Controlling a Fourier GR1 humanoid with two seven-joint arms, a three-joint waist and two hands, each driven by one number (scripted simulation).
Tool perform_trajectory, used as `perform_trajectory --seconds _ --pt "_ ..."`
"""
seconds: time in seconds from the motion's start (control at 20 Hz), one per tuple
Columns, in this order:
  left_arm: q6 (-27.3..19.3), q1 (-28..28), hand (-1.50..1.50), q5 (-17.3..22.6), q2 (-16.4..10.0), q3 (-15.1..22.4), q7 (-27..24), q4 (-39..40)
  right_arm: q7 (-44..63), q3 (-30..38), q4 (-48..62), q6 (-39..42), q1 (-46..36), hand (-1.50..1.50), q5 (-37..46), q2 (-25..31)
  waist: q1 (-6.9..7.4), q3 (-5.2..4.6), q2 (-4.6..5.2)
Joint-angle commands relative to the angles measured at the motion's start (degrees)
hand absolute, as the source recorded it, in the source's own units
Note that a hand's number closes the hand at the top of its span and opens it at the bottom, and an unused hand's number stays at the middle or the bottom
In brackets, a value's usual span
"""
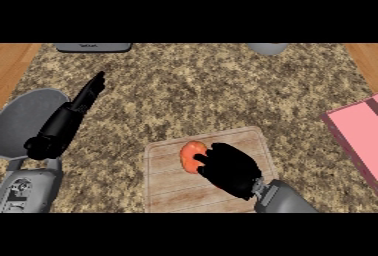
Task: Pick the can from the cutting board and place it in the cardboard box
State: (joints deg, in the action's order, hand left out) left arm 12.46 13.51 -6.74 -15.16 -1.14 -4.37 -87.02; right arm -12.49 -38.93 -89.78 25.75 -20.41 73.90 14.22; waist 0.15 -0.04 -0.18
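The step in hand is the grasp. The right hand [229,170] lies over the orange can [190,156], its fingers curled round the can's right side and hiding that side. The can sits on the cutting board [173,187], near the board's far left corner, and looks not yet lifted.

The next move calls for raising the can off the board and carrying it to the right, to the cardboard box [358,135], which shows pink at the worktop's right edge, well apart from the board.

The left hand [90,92] rests near the left edge, fingers straight.

The worktop [207,90] is speckled brown stone. At its far edge stand 2 grey things: a flat device [92,47] and a rounded vessel [267,48]. Wood shows beyond both far corners.
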Motion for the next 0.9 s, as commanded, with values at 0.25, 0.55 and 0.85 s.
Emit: perform_trajectory --seconds 0.25,0.55,0.85 --pt "-0.57 -0.1 0.0 -2.09 2.44 1.18 1.73 -1.27 -7.87 0.86 6.78 -14.34 0.51 1.5 3.83 -3.3 0.08 0.05 0.21" --pt "0.17 -0.37 0.0 -1.11 0.17 -1.06 0.13 -0.99 12.53 25.38 9.82 -10.58 1.73 1.5 -4.43 -7.74 -1.21 0.13 0.59" --pt "0.26 -1.23 0.0 -1.62 2.26 1.13 0.11 -1.71 22.94 34.92 15.86 -18.22 -7.17 1.5 -3.08 -10.93 0.57 0.06 0.35"
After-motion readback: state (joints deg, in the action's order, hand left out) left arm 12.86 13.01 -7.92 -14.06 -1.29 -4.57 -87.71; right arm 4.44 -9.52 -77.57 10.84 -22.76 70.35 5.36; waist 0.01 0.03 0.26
